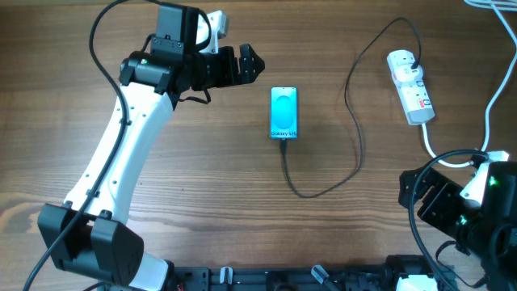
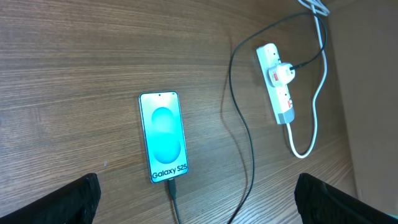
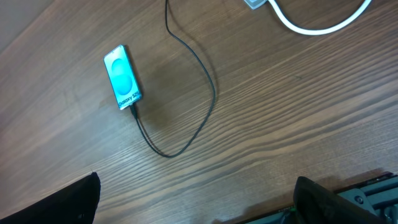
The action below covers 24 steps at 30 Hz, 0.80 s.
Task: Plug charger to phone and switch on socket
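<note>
Cyan-screened rectangular smartphone (image 1: 283, 112) centre, thin black charger cable (image 1: 358, 153) meeting its 6 o'clock edge; white plastic power strip (image 1: 409, 97) 2 o'clock; left gripper (image 1: 242, 65), right gripper (image 3: 198, 199) spread, empty

Ahead of the left gripper (image 2: 196, 190), in the gap between its black fingers (image 2: 74, 202), the small rectangular turquoise-screened phone (image 2: 163, 137) lies flat on the brown wooden table (image 2: 62, 74) — nearer the left-hand finger. The thin black charger cable (image 2: 251, 165) meets the phone's near end, then runs ahead on the right-hand finger's side to the white elongated power strip (image 2: 277, 84), far ahead. From the right gripper (image 3: 196, 193), the phone lies far ahead, leftward — well apart.
</note>
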Available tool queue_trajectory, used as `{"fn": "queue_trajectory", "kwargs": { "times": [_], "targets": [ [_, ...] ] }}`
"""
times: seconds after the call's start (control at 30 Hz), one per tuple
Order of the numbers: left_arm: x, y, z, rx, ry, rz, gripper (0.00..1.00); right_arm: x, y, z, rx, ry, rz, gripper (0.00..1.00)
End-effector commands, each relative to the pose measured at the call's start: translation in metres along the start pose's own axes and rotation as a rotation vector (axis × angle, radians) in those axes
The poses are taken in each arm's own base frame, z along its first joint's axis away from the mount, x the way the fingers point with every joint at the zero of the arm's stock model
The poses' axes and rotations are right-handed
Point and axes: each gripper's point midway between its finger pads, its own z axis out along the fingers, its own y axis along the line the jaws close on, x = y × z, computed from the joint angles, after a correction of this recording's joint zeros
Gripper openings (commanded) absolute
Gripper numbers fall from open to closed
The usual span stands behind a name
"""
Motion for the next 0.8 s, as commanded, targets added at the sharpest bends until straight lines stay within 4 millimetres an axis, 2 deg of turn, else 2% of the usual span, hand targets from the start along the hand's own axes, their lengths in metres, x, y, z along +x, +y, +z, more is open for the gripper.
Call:
{"fn": "queue_trajectory", "kwargs": {
  "times": [0.0,0.3,0.5,0.77],
  "targets": [
    [0.000,0.003,0.003,-0.010,0.002,0.018,1.00,0.000,-0.002,0.002,0.014,-0.001,0.011,1.00],
    [0.000,0.003,0.003,-0.010,0.002,0.018,1.00,-0.001,-0.003,0.002,0.019,-0.007,0.010,1.00],
    [0.000,0.003,0.003,-0.010,0.002,0.018,1.00,-0.009,0.002,0.002,-0.002,-0.041,-0.010,1.00],
    [0.000,0.003,0.003,-0.010,0.002,0.018,1.00,-0.028,0.023,-0.012,-0.103,-0.184,-0.270,1.00]
  ]
}}
